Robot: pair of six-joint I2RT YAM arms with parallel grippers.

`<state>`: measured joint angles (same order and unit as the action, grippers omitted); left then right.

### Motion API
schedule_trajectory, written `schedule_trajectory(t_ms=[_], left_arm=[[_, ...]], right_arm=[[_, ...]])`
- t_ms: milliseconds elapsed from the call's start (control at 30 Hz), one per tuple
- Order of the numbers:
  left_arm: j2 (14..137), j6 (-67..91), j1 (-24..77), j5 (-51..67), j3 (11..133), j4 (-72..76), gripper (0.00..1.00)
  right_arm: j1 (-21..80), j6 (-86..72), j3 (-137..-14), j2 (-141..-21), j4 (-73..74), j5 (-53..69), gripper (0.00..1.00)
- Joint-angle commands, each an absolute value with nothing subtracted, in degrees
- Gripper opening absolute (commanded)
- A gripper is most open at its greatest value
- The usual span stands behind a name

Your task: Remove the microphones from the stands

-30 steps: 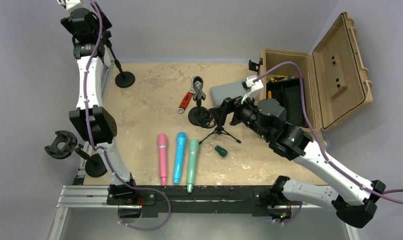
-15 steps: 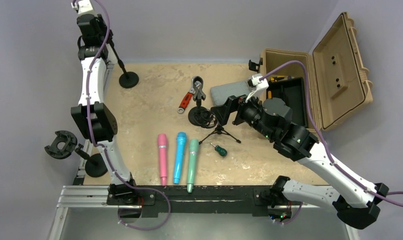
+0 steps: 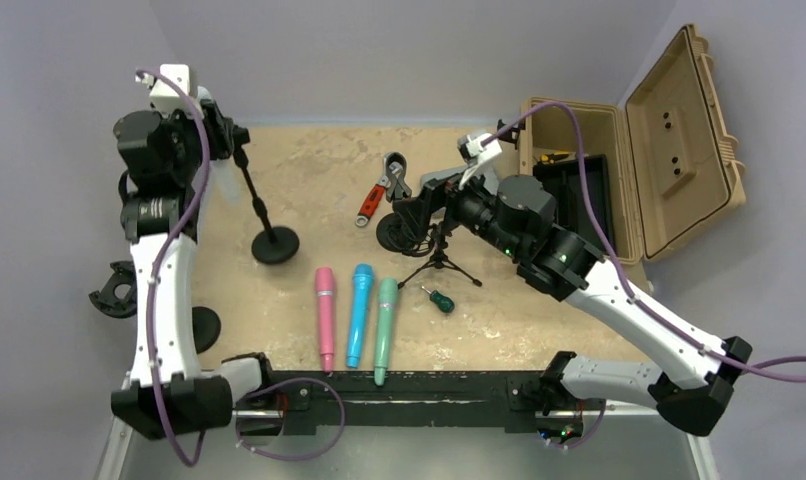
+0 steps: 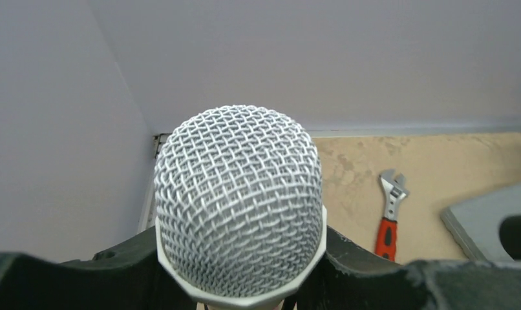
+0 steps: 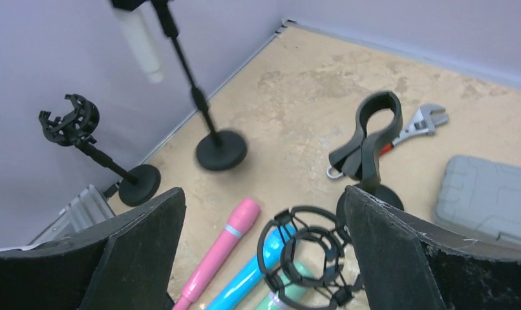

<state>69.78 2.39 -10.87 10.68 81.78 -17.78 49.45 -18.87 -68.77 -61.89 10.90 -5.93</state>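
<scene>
Tan case (image 3: 679, 130) lid up — black tray (image 3: 559, 180) inside; left tool (image 4: 242, 278) clamps microphone (image 4: 238, 200); right tool (image 5: 267, 252) wide.

I read a silver mesh head on the white microphone (image 4: 238, 200). Pink microphone (image 3: 324, 315), blue microphone (image 3: 359, 312), green microphone (image 3: 385, 325), a wrench (image 3: 371, 205) with a red handle, a tan case (image 3: 679, 120), a mottled beige table (image 3: 309, 170).
</scene>
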Motion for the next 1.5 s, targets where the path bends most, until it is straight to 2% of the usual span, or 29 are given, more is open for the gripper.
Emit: schedule_trajectory(t_ms=[0, 100, 200, 300, 467, 600, 867, 1133, 1167, 1233, 1467], left_arm=[[60.7, -3.0, -11.2, 17.2, 77.7, -18.3, 0.0], [55.0, -1.4, -11.2, 21.3, 74.3, -21.7, 0.0], [47.9, 2.5, -10.7, 26.0, 67.6, -18.8, 0.0], [42.0, 0.9, -8.1, 26.7, 62.3, -17.8, 0.0], [34.1, -6.3, -2.9, 20.0, 54.7, -17.4, 0.0], [29.0, -7.1, -1.4, 23.2, 48.9, -14.0, 0.0], [23.3, -10.0, -0.4, 24.6, 42.6, -9.0, 0.0], [21.2, -9.1, 0.7, 23.5, 40.7, -7.0, 0.0], [21.0, -9.1, 1.1, 23.1, 40.6, -6.9, 0.0], [20.4, -9.2, 1.3, 22.1, 40.5, -6.9, 0.0], [19.5, -9.4, 2.4, 20.8, 40.8, -6.9, 0.0]], right_arm=[[49.6, -12.6, -75.4, -66.2, 5.2, -0.3, 0.91], [50.1, -10.1, -79.2, -68.9, 4.9, 2.9, 0.91], [51.6, -6.3, -82.3, -70.9, 3.8, 7.4, 0.91], [53.8, -2.1, -86.4, -74.3, 4.3, 10.7, 0.91], [57.0, 1.7, -92.1, -81.4, 4.6, 16.6, 0.91], [58.6, 5.7, -92.9, -85.8, 2.0, 23.3, 0.92], [58.9, 18.9, -92.7, -91.2, 0.3, 27.2, 0.94], [58.9, 26.0, -92.3, -96.8, -8.4, 30.6, 0.98], [58.8, 26.0, -92.9, -97.9, -8.8, 34.1, 0.98], [58.8, 26.0, -95.2, -100.0, -8.8, 32.3, 0.97], [58.0, 25.1, -99.0, -106.1, -7.2, 37.8, 0.92]])
